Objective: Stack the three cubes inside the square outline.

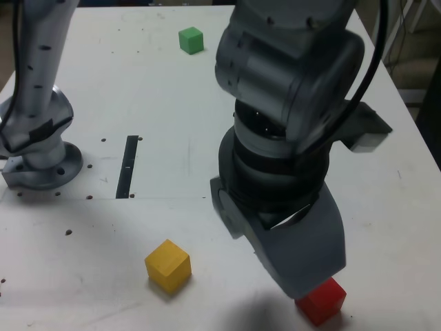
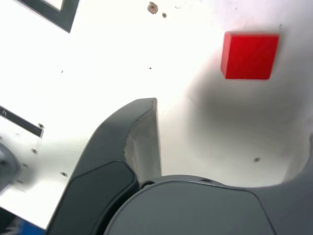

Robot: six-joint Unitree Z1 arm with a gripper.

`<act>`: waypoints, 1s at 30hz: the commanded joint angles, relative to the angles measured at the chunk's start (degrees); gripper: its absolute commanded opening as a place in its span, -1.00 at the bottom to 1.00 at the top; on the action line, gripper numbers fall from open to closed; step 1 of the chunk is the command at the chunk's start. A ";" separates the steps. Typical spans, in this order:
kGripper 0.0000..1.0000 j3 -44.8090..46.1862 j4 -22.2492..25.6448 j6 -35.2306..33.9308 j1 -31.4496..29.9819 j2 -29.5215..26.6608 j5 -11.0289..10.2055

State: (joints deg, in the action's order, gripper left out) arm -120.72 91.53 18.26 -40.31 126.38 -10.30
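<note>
Red cube point(image 1: 321, 301) sits at the near edge of the white tabletop point(image 1: 386, 207), toward the exterior view's right, flat on the surface w/ nothing on top of it. The end effector point(image 1: 306, 279) is right over/behind it, pointing down, its dark grey shell covering part of the cube's back side in that view. Can't tell from there if it's actually touching. In the wrist view the red cube point(image 2: 250, 55) lies clear on the tabletop ahead of the end effector point(image 2: 230, 142), w/ one grey finger point(image 2: 139, 132) off to the side of it and bare tabletop in between, so the jaws are spread wide apart and nothing is in them.

Yellow cube point(image 1: 168, 265) is also near the front, to the exterior view's left of the red one, well apart from it, turned a bit corner-on. Green cube point(image 1: 191, 39) is way at the far side of the tabletop, alone.

Square outline point(image 2: 49, 11) only shows in the wrist view, as a corner of thick black border w/ white inside, well apart from the red cube. No cube in the visible part.

Thin black strip point(image 1: 127, 165) lies mid-tabletop, near the arm's round grey base point(image 1: 41, 162) at the exterior view's left. Few small dark specks scattered around.
</note>
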 commanded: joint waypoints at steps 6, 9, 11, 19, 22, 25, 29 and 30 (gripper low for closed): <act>0.99 -4.01 0.42 4.42 -0.03 4.10 0.10; 0.98 -6.15 0.35 4.78 -0.03 7.03 1.11; 0.97 -7.95 0.35 5.04 -0.01 9.04 1.53; 0.89 -11.83 0.42 5.90 1.65 14.43 1.12; 0.87 -11.93 0.34 6.31 2.57 15.51 0.67; 0.86 -12.36 0.26 6.57 2.93 16.11 0.10; 0.81 -13.20 0.23 6.79 3.02 16.68 -0.14; 0.79 -13.40 0.23 6.82 3.04 16.86 -0.10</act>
State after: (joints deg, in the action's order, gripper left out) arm -133.78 91.34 24.97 -37.39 142.62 -10.39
